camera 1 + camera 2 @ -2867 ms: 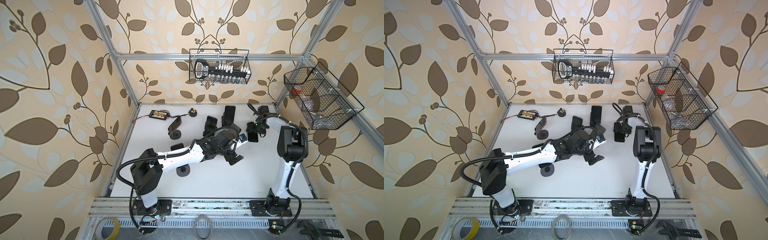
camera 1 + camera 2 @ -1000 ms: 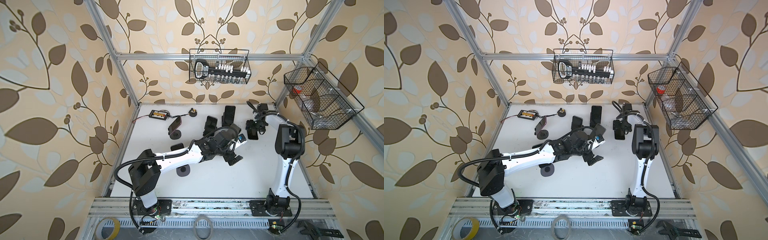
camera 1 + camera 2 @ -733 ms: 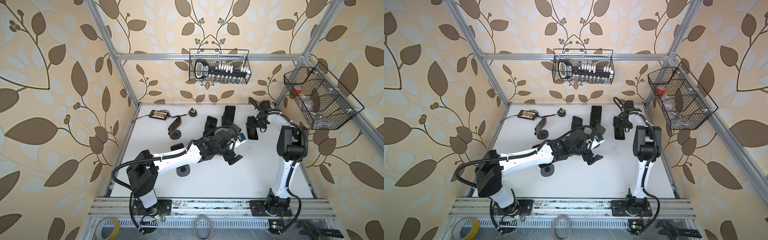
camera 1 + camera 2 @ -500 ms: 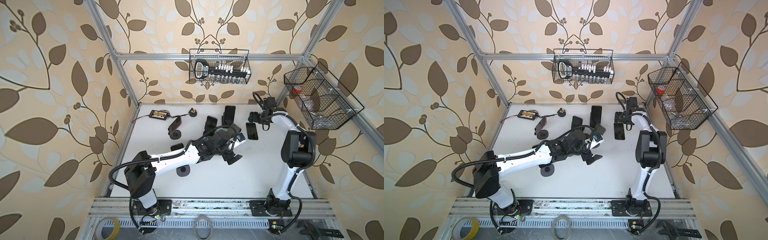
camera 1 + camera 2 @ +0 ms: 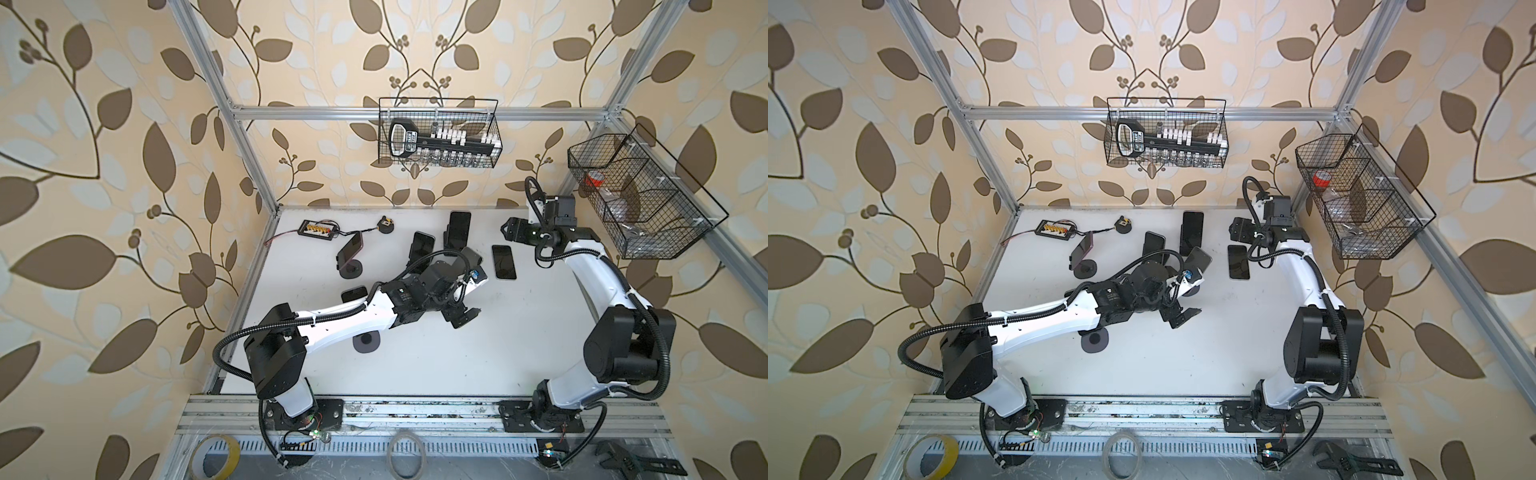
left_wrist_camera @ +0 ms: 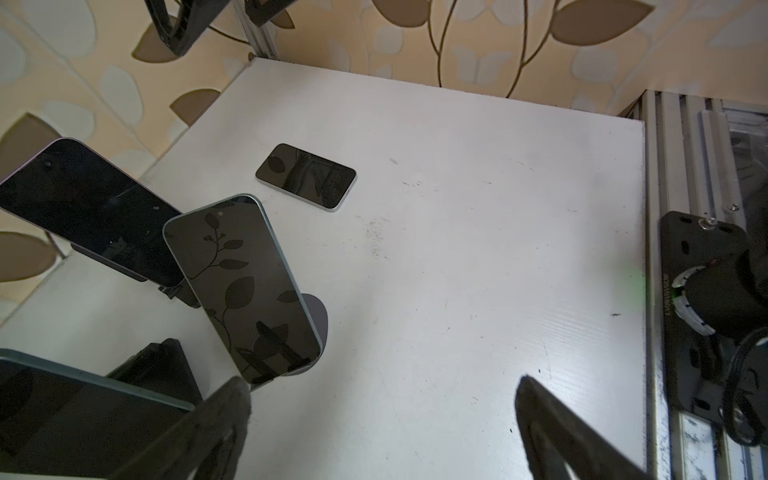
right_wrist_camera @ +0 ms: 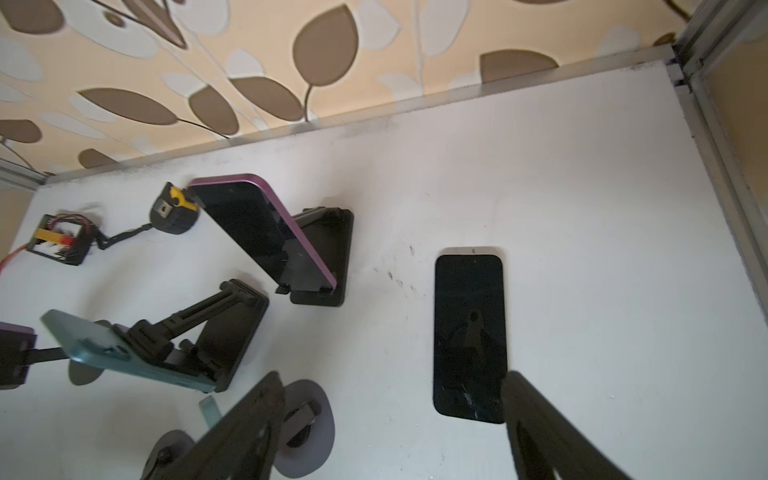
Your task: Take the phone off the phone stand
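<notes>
Right gripper hangs over the back-right part of the white table, jaws spread, nothing between them. The dark phone lies flat and screen-up on the table well below it (one finger overlaps its corner in the right wrist view; they do not touch). Left gripper, mid-table, is likewise spread and empty, just beside a teal-edged phone leaning on a round-based stand. Nearer the back wall, a purple phone leans on a black folding stand.

The left arm stretches low over the middle of the worktop, and the left hand is spread wide and empty. The right arm arches toward the worktop's far right corner, with the right hand parted and empty.
</notes>
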`<state>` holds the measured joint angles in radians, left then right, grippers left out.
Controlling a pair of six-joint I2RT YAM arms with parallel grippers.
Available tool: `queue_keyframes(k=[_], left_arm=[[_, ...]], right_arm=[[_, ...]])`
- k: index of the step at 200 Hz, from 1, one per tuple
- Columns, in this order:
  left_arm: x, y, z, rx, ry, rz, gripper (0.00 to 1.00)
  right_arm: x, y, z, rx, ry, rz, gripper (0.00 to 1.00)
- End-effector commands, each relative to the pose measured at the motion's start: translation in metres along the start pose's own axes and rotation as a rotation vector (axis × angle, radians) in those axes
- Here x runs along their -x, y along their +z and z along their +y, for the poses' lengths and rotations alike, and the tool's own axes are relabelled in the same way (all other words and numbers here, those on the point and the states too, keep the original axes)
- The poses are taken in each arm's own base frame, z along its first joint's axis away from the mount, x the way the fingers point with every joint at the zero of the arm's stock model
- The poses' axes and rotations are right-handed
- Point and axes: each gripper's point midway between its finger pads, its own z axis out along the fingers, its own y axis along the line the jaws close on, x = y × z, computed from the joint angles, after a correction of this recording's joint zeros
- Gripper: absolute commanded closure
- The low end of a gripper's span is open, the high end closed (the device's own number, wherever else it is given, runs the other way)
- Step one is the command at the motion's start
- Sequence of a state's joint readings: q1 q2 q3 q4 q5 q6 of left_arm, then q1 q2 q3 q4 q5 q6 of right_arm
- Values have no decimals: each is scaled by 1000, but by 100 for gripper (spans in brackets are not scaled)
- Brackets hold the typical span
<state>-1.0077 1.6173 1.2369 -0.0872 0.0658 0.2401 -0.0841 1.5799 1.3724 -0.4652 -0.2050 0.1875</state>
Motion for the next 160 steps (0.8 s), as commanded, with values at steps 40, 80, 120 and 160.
queue_keyframes(k=[40, 80, 120, 160], left_arm=[[23, -16, 5, 32, 11, -77, 1], [22, -16, 6, 42, 22, -72, 1], [21, -15, 7, 45, 18, -70, 1], [22, -15, 8, 49, 8, -73, 1]], right_arm=[[16, -11, 23, 108, 119, -38, 19], [19, -17, 28, 131, 160, -45, 20], [22, -22, 23, 101, 179, -73, 20], [24, -25, 23, 99, 239, -82, 20]])
